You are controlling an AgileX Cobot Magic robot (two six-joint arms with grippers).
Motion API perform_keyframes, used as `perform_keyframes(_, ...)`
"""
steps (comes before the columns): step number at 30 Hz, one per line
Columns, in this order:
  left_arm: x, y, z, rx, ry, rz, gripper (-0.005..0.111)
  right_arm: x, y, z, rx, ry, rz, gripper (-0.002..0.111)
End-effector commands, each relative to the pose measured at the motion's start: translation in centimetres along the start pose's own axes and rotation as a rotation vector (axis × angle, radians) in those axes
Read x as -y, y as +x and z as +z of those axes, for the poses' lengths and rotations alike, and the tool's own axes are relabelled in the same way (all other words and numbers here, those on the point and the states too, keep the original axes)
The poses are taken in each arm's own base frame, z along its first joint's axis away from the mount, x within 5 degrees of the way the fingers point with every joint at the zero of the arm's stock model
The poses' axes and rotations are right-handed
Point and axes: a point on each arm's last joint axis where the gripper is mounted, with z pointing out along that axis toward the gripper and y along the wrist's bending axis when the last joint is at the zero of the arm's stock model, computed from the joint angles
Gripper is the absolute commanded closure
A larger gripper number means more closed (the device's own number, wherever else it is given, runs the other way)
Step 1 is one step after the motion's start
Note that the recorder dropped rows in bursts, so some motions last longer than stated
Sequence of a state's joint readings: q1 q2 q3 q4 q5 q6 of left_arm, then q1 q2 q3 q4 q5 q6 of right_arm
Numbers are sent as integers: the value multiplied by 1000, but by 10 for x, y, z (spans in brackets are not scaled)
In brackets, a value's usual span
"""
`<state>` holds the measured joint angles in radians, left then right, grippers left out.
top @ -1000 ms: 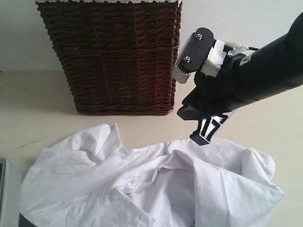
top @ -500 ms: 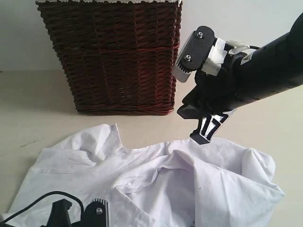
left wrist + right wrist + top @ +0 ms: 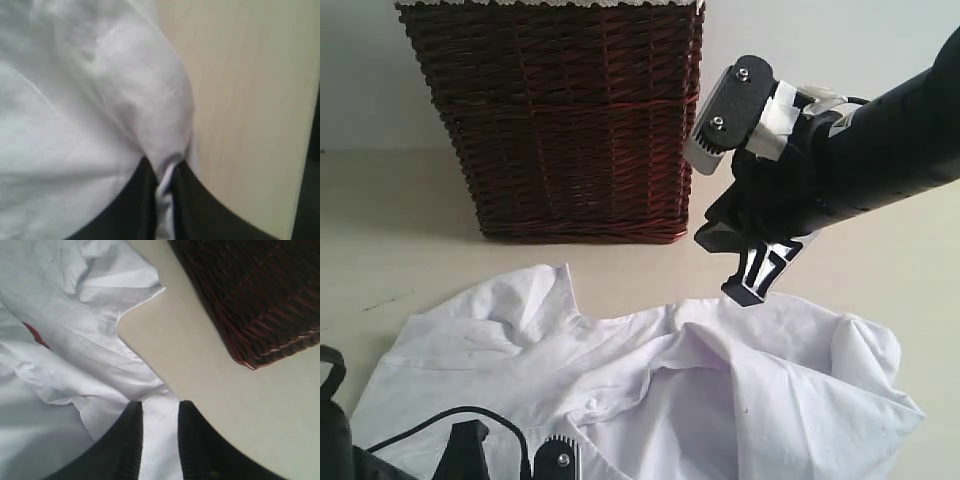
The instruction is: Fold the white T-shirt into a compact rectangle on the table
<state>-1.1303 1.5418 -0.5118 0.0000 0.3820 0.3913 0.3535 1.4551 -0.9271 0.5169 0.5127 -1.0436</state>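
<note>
L gripper (image 3: 164, 184): jaws pressed together on a fold of the white T-shirt (image 3: 95, 115), cloth pinched btwn them. Rest of the shirt spreads away from the tips, w/ bare table (image 3: 250, 100) just beside. R gripper (image 3: 748, 291): tips in the air above the shirt's far edge, narrow gap w/ cloth showing in it; not gripped. Shirt lies crumpled under and around both. Wicker basket (image 3: 560, 120) stands beyond R gripper, apart from the shirt.

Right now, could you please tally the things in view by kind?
White T-shirt: 1
Dark brown wicker basket: 1
Table: 1
Robot hands: 2, the left hand and the right hand
Total: 5
</note>
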Motion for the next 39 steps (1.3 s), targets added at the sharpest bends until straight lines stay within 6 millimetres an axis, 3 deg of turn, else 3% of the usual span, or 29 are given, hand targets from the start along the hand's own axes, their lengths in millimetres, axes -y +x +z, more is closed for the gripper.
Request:
perform_keyframes(1,-7,-15,-25,-21,-10,30,97,0,1,-3,-5,-6,10,82)
perform_keyframes(8,-24,-27,-89,-4,-152,88,95,-2,5,-3,-54,-20,-16,81)
perform_keyframes(14,-24,-16,-117,-24,-197,95,95,0,7,-3,-70,-6,-6,65)
perform_keyframes(20,-21,-11,-122,-31,-186,81,95,-9,9,-3,-92,-97,52,65)
perform_keyframes(26,-38,-11,-125,-20,-316,72,95,-49,-1,7,-79,-417,9,65)
perform_keyframes(29,-53,-4,-127,-33,-373,8,95,-69,-8,13,-67,-490,-34,68)
perform_keyframes(35,-58,-1,-126,7,-334,-64,95,-85,-10,48,-90,-424,-100,89)
perform_keyframes(39,-53,-5,-130,72,-296,-44,95,-76,-5,76,-125,-264,-31,90)
